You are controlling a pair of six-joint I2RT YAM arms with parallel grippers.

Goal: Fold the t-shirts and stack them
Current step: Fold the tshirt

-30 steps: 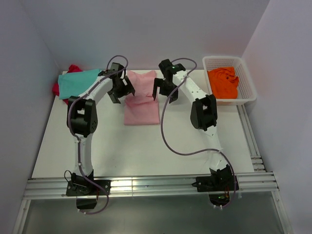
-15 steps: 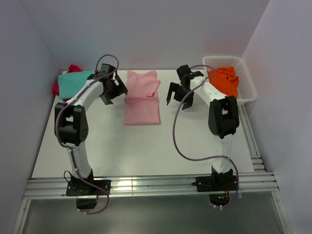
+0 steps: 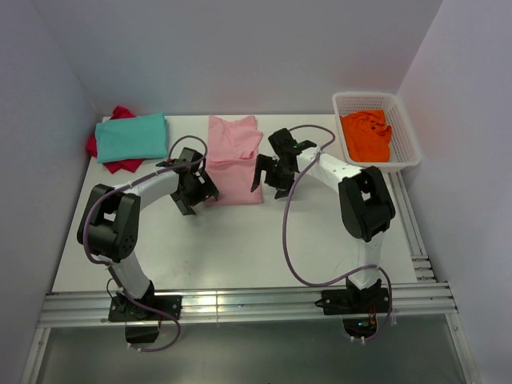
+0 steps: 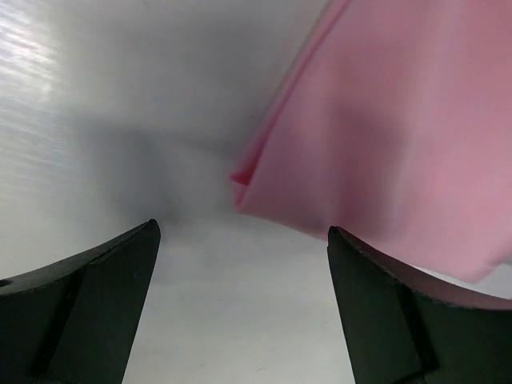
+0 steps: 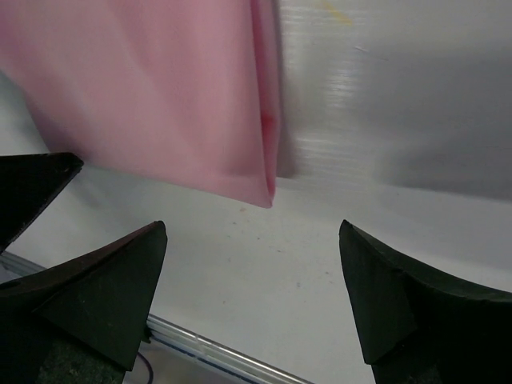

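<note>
The pink t-shirt (image 3: 234,160) lies a bit beyond the middle of the bench (image 3: 240,248), running toward the far edge. It's already folded into a long strip, with the far end looking rumpled.

Both hands are spread wide and holding nothing. The left hand (image 3: 198,197) sits at the shirt's near-left corner and the right hand (image 3: 269,181) at its near-right corner. Each wrist view shows a corner between the fingers.

I'd guess the fabric is light, limp and layered. It'll sag and probably slide on the smooth bench, so pinch through all the layers at those two near corners, low to the surface.

A folded teal t-shirt (image 3: 132,136) sits on a red one (image 3: 122,166) at the far-left corner. An orange t-shirt (image 3: 366,136) is in the white basket (image 3: 406,132) at the far right.

There are no brands, labels or writing I can make out anywhere.
</note>
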